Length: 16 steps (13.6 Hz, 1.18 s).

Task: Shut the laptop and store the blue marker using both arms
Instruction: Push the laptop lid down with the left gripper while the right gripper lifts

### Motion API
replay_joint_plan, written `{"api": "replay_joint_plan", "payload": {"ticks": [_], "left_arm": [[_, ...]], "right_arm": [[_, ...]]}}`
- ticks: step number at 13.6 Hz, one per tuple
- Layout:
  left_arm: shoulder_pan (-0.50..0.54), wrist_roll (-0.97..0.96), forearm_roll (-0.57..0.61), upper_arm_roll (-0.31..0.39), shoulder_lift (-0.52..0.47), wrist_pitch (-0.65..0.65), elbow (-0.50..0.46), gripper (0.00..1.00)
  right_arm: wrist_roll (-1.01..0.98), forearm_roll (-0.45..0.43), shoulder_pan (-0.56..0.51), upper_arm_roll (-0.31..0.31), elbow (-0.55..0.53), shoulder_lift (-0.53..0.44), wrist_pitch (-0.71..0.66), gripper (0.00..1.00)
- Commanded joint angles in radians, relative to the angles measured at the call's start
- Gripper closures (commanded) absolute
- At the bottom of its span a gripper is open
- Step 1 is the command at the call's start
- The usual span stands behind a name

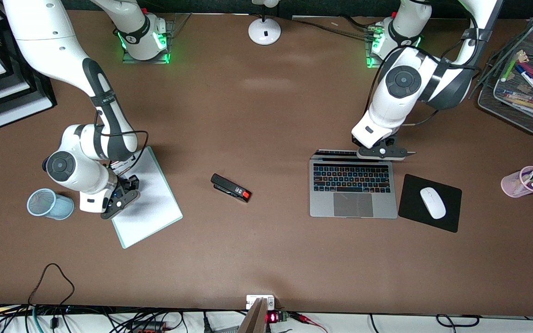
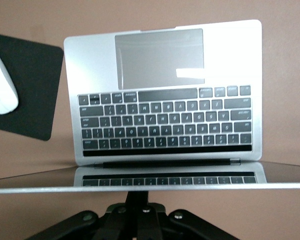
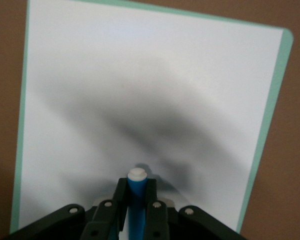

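Nearest the front camera, a small white box with a red-lit module (image 1: 266, 311) sits at the table (image 1: 257, 259) edge, partly cut off by the frame.

Farther up the table, toward the right arm's end, a whiteboard with a green border (image 1: 148, 203) lies flat. The right gripper (image 1: 119, 198) is over its edge, next to a blue mesh cup (image 1: 49, 204) standing upright. In the right wrist view the fingers (image 3: 121, 197) are clamped on the blue marker (image 3: 137, 200), white end pointing at the board. Only the marker's tip section is visible; the rest is hidden by the gripper, and the front view does not show it at all.

Toward the left arm's end, the laptop (image 1: 353, 189) stands open, between a black stapler (image 1: 231, 188) and a white mouse (image 1: 432, 202) on a black mouse pad (image 1: 451, 219). The left gripper (image 1: 382, 151) sits at the lid's top edge. Its fingers are closed; the lid appears edge-on in both views, and contact cannot be confirmed. The left wrist view shows the keyboard and its reflection in the screen.
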Motion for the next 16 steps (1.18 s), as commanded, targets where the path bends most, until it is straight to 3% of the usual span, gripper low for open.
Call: {"api": "replay_joint_plan", "payload": {"ticks": [1,5,11,16], "left_arm": [[0.01,-0.018,0.034,-0.003,0.067,0.048,0.057,1.0],[0.01,-0.018,0.105,0.022,0.118,0.134,0.063,1.0],[0.007,-0.017,0.116,0.059,0.221,0.235,0.123,1.0],[0.005,-0.017,0.149,0.068,0.306,0.263,0.201,1.0]], "right_arm": [[-0.015,0.021,-0.011,0.002,0.113,0.006,-0.125,1.0],[-0.032,0.021,-0.018,0.002,0.159,-0.012,-0.197,1.0],[-0.167,0.024,-0.058,0.004,0.161,-0.102,-0.262,1.0],[-0.415,0.187,-0.165,0.002,0.21,-0.116,-0.36,1.0]]}}
